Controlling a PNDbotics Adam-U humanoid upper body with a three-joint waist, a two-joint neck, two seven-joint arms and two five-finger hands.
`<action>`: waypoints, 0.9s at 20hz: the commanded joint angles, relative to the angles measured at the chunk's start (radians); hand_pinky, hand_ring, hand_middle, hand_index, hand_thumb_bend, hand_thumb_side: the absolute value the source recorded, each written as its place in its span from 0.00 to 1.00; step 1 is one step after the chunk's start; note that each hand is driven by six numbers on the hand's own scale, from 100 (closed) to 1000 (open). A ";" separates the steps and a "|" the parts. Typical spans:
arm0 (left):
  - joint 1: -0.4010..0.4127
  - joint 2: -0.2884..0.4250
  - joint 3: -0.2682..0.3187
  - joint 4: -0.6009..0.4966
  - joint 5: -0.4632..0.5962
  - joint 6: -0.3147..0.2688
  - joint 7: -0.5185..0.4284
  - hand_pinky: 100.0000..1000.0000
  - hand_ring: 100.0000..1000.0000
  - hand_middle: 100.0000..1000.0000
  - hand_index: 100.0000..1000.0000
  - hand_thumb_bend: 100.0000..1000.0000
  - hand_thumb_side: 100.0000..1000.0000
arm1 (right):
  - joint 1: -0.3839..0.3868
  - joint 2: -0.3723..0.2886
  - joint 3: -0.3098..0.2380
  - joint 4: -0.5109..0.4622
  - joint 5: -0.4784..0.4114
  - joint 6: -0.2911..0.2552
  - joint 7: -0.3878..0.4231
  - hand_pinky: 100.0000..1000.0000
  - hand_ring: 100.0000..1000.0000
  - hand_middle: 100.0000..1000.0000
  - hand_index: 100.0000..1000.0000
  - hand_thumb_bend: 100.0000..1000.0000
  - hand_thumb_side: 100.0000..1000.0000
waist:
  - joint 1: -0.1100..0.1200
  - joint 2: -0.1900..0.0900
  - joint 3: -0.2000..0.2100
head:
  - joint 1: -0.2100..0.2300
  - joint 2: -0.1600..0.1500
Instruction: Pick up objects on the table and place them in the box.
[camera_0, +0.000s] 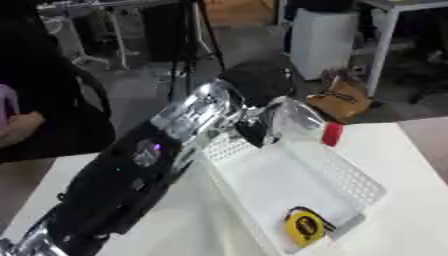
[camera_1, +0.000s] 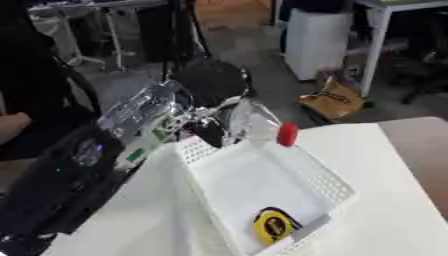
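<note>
My left arm (camera_0: 131, 180) comes in from the lower left and stretches across the table to the far end of the white basket (camera_0: 354, 177). Its hand (camera_0: 254, 127) is curled round a clear plastic bottle (camera_0: 296, 116) with a red cap (camera_0: 332, 134). The bottle lies tilted over the basket's far rim, cap pointing right. A yellow tape measure (camera_0: 304, 227) sits in the near end of the basket. My right hand shows in neither view.
The basket stands on a white table (camera_1: 394, 200), with a brown surface (camera_1: 420, 145) beyond its right edge. A person in dark clothes (camera_0: 44, 100) sits at the far left. A brown bag (camera_0: 343, 99) lies on the floor behind.
</note>
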 joint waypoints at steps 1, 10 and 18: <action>-0.018 -0.040 0.024 0.082 -0.055 -0.008 0.063 0.62 0.62 0.43 0.55 0.17 0.18 | -0.012 -0.028 0.004 -0.019 -0.013 -0.021 -0.014 0.69 0.47 0.48 0.59 0.00 0.41 | -0.006 -0.013 -0.007 | 0.013 -0.017; -0.001 -0.083 0.041 0.222 -0.109 -0.068 0.098 0.69 0.70 0.55 0.63 0.21 0.27 | -0.017 -0.022 0.000 -0.019 -0.017 -0.025 -0.014 0.69 0.47 0.48 0.59 0.00 0.42 | -0.004 0.000 -0.021 | 0.019 -0.026; -0.015 -0.080 0.060 0.225 -0.030 -0.114 -0.021 0.79 0.85 0.92 0.93 0.60 0.65 | -0.015 -0.021 -0.003 -0.019 -0.015 -0.023 -0.014 0.69 0.47 0.48 0.59 0.00 0.42 | -0.006 0.000 -0.020 | 0.022 -0.022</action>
